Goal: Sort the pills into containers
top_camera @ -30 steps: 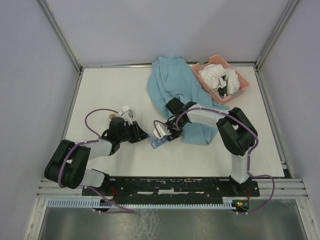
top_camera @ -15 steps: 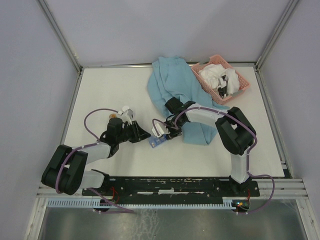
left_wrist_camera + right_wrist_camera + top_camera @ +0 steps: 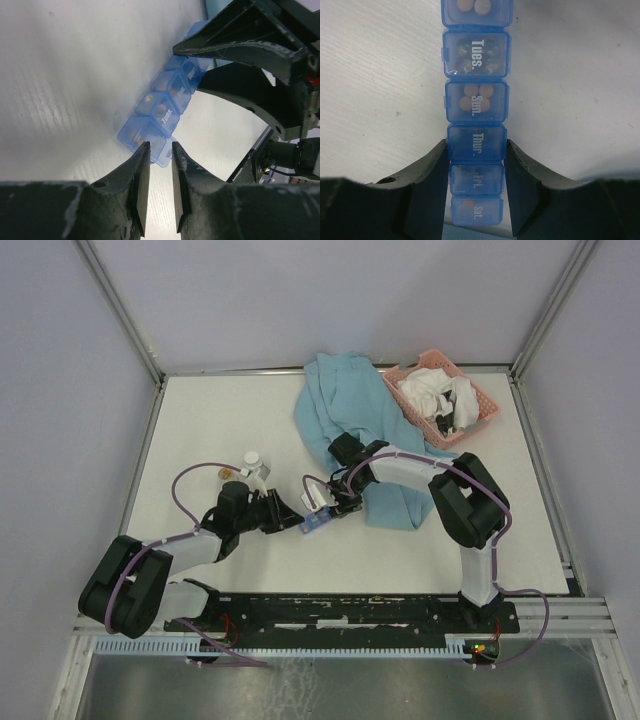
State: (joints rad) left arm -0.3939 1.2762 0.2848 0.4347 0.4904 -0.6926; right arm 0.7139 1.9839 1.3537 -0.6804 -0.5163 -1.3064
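The blue pill-organiser strip (image 3: 476,100) lies on the white table, small in the top view (image 3: 315,524). My right gripper (image 3: 476,146) is shut on it, fingers pressing both sides of the "Thur." compartment; in the top view it (image 3: 326,504) reaches in from the right. Tan pills (image 3: 476,97) show in the "Sun." compartment, with more in the top one (image 3: 473,6) and one in "Sat." (image 3: 469,203). My left gripper (image 3: 159,146) has a narrow open gap. Its tips are at the strip's end compartment (image 3: 145,136) and nothing is gripped between them; in the top view it (image 3: 291,519) is at the strip's left end.
A light blue towel (image 3: 345,415) lies under and behind the right arm. A pink mesh basket (image 3: 485,406) with white cloth stands at the back right. A small white-capped bottle (image 3: 254,460) and a tan lid (image 3: 227,473) sit behind the left arm.
My left arm and its gripper have moved only slightly; the gripper was already near the strip's end. The right gripper and strip have barely moved.
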